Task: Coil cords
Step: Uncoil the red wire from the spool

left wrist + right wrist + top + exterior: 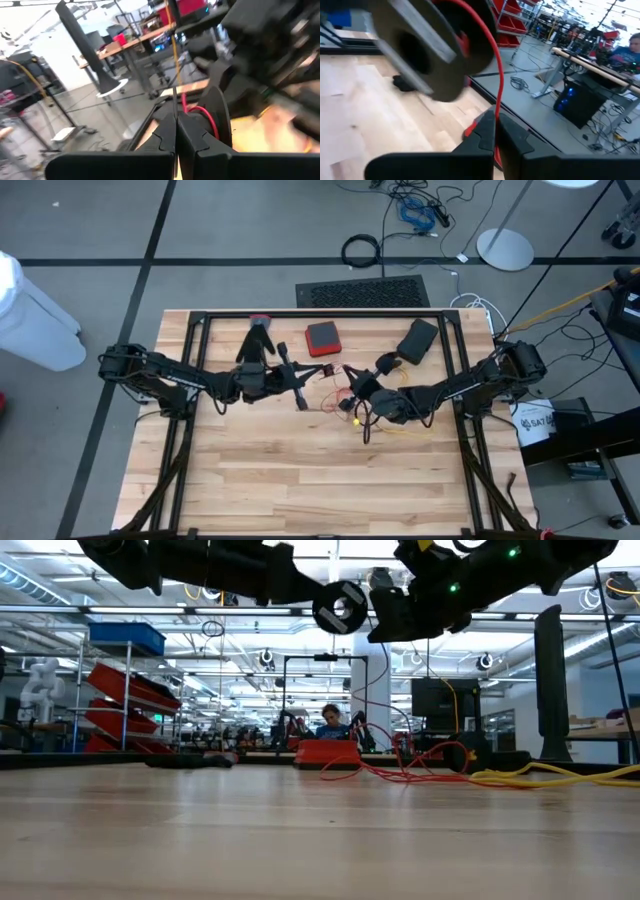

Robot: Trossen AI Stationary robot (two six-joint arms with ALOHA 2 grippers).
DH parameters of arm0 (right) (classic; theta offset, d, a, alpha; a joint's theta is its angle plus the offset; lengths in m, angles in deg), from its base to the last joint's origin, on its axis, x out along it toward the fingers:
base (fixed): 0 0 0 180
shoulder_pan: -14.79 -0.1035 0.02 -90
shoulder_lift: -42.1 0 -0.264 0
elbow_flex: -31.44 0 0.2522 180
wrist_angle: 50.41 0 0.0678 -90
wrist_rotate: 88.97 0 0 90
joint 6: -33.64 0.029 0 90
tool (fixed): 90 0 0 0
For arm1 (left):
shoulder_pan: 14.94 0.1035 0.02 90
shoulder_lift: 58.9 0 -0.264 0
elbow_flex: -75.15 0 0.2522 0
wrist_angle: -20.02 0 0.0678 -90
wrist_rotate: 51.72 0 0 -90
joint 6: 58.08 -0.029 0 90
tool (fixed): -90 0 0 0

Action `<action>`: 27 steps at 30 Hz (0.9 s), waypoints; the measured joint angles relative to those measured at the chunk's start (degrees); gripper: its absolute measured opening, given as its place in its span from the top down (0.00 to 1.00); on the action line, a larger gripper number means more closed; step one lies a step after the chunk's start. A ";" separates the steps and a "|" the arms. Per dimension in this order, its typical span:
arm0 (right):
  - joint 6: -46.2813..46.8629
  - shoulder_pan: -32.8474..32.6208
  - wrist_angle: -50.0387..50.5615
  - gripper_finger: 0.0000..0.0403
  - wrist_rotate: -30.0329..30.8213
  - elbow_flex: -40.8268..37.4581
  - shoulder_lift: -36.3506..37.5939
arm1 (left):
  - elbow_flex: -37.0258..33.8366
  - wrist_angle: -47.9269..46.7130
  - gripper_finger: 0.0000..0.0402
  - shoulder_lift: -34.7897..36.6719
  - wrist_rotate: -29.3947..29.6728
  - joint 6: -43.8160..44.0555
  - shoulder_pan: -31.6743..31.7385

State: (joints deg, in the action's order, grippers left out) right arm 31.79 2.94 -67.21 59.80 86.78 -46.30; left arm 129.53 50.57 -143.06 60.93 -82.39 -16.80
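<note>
Lighting: bright, even, from overhead ceiling strip lights visible across the far room in the low view. Shadows: faint and soft under the arms on the wooden table (pixel 300 470). Glare: washed-out whites on the far wall and ceiling in the left wrist view. Blur: heavy motion smear in both wrist views, notably on a dark round spool (pixel 427 50). Focus: near tabletop soft in the low view; far room sharper.

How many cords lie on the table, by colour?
2 that I can tell: a yellow cord on the right side, and a red cord near the middle, which the right gripper pinches. Others may be hidden.
</note>
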 joint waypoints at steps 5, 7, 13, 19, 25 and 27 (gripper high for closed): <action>-0.80 -2.18 -1.15 1.00 1.57 0.00 -0.01 | 0.00 -1.16 1.00 0.00 3.58 -3.98 0.02; -2.04 -3.04 -2.45 1.00 1.42 0.00 0.00 | 0.00 -1.35 1.00 0.00 5.03 -5.14 0.02; -6.47 -4.41 -6.82 1.00 -4.95 0.00 0.00 | 0.00 -0.71 1.00 0.00 6.27 -6.06 0.37; -6.06 -3.09 -7.08 1.00 -14.52 0.00 0.00 | 0.00 1.80 1.00 0.00 6.32 -6.02 1.20; -1.08 -0.29 -3.38 1.00 -21.04 0.00 0.00 | 0.00 4.81 1.00 0.00 5.62 -4.53 1.38; 0.77 0.63 -1.55 1.00 -21.59 0.00 0.00 | 0.00 5.33 1.00 0.00 4.70 -3.26 1.70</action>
State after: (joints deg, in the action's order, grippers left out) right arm 32.57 3.58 -68.76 38.21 86.78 -46.30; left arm 129.53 55.90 -143.06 65.63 -85.65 -15.10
